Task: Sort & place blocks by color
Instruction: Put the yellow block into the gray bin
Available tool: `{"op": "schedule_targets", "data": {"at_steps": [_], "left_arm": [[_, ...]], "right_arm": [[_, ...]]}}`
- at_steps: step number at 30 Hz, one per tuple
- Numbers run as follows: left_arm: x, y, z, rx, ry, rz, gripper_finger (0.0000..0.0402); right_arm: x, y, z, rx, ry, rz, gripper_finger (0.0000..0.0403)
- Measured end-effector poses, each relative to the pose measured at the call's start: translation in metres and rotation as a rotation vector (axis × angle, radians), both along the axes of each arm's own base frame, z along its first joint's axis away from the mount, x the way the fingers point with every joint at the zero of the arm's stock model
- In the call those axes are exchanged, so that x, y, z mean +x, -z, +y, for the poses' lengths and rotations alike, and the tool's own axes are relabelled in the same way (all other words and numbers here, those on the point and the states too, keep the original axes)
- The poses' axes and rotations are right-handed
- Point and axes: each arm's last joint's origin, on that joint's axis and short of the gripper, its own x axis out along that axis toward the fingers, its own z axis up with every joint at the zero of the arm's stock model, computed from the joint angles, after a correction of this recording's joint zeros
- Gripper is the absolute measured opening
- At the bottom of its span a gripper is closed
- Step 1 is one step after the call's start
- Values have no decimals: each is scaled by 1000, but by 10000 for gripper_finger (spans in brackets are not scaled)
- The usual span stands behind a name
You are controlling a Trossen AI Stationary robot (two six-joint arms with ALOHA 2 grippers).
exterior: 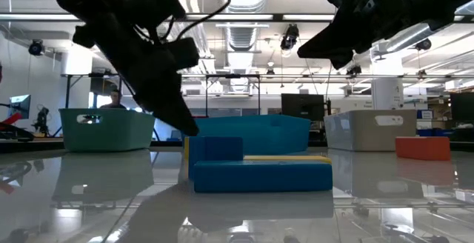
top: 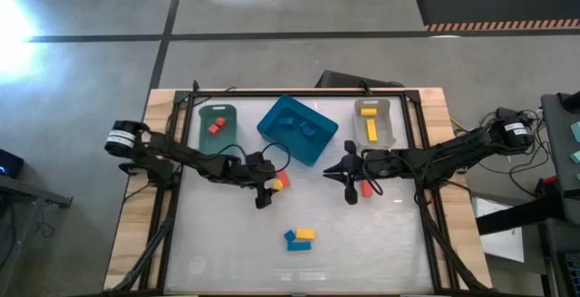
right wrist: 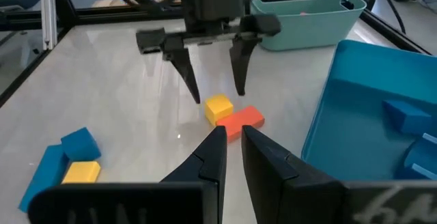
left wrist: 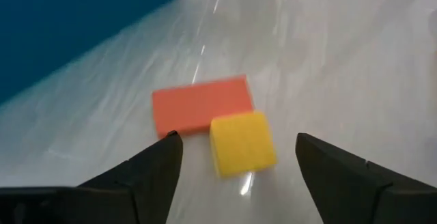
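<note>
Near the bench's middle, left gripper (right wrist: 213, 91) spread over small yellow cube (left wrist: 242, 143) touching flat red bar (left wrist: 200, 104), likely lined up for pinching; right gripper (top: 352, 191) pressed together, empty.

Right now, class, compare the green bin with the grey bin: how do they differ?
Colour: the green bin is green; the grey bin is pale grey.
Contents: the green bin holds red blocks; the grey bin holds yellow blocks.
Position: the green bin stands left of the blue bin, nearer the left arm; the grey bin stands right of it, nearer the right arm.
Both are open-topped and sit upright along the far side of the table.
</note>
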Motion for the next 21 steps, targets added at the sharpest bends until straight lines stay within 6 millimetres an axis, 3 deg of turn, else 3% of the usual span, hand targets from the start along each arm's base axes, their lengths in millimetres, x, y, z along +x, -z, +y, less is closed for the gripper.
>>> {"op": "schedule_targets", "data": {"at_steps": [9, 19, 21], "left_arm": [[6, 18, 0, 8, -5, 36, 248], [6, 19, 0, 22, -13, 37, 119], [6, 18, 0, 26, -8, 36, 116]], "right_arm": [[0, 0, 0, 1, 1, 2, 36], [0, 0, 0, 1, 2, 0, 36], [0, 0, 0, 1, 2, 0, 36]]}}
